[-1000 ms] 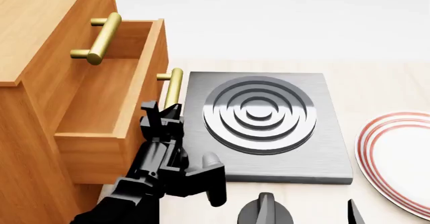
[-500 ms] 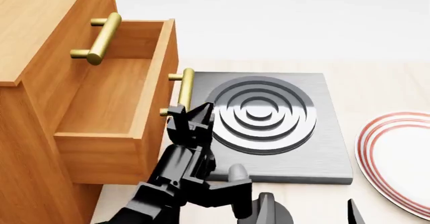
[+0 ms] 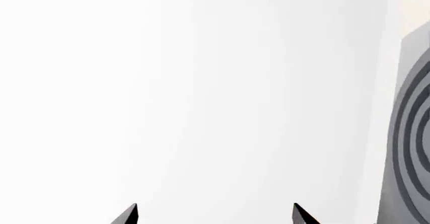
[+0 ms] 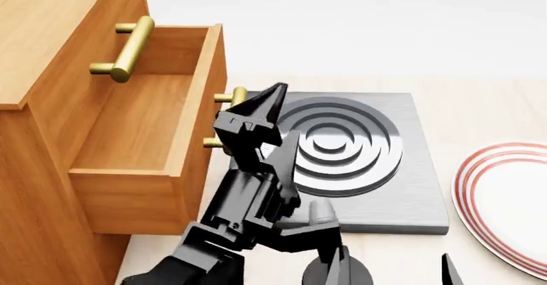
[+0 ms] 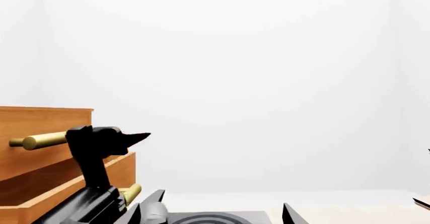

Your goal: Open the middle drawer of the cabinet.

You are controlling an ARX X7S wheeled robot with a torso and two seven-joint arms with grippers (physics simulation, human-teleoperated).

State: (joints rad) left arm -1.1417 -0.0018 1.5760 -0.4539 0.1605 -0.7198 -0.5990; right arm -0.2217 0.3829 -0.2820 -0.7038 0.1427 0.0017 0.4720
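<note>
Left arm (image 4: 243,211) glossy black, blocky segments; left hand (image 4: 266,122) black with pointed tapered fingers (image 4: 271,96); grey knob at wrist.

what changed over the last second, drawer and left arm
The middle drawer slid further out of the cabinet, then stopped. The left gripper let go of the brass handle and lifted, now open over the hotplate. The upper drawer's handle, plate and right gripper stayed put.

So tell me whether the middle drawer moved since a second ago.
Yes. The middle drawer slid further out, its handle now nearer the hotplate.
</note>
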